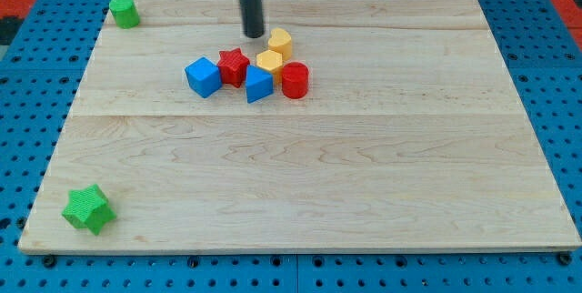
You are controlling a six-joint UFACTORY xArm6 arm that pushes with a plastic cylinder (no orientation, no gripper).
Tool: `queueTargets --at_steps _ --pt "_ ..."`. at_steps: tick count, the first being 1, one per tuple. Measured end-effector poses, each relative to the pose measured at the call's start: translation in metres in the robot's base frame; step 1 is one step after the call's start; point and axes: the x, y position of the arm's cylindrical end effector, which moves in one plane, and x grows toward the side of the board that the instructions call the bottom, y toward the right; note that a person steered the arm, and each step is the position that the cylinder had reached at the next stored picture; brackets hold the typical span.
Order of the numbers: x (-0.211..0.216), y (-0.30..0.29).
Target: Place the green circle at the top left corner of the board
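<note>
The green circle [125,11] sits at the top left corner of the wooden board [364,175]. My tip [255,35] is down on the board near the top middle, well to the right of the green circle. It stands just above the red star [234,65] and left of the upper yellow block [280,42], touching neither as far as I can see.
A cluster lies below my tip: a blue cube [204,76], the red star, a blue block [258,85], a second yellow block [270,61] and a red cylinder [295,81]. A green star [88,208] sits at the bottom left corner.
</note>
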Motion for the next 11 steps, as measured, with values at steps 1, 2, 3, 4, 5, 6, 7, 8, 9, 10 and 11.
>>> queueTargets --at_steps 1,2,3,4,5,6,7,8,9,10,11 --pt "0.026 0.041" --pt "0.031 0.036" --pt "0.031 0.081" --pt "0.036 0.103" --pt "0.037 0.058" --pt "0.004 0.036" --pt "-0.048 -0.031" --pt "-0.031 -0.157" --pt "-0.003 -0.244" --pt "0.012 -0.259" --pt "0.015 -0.272"
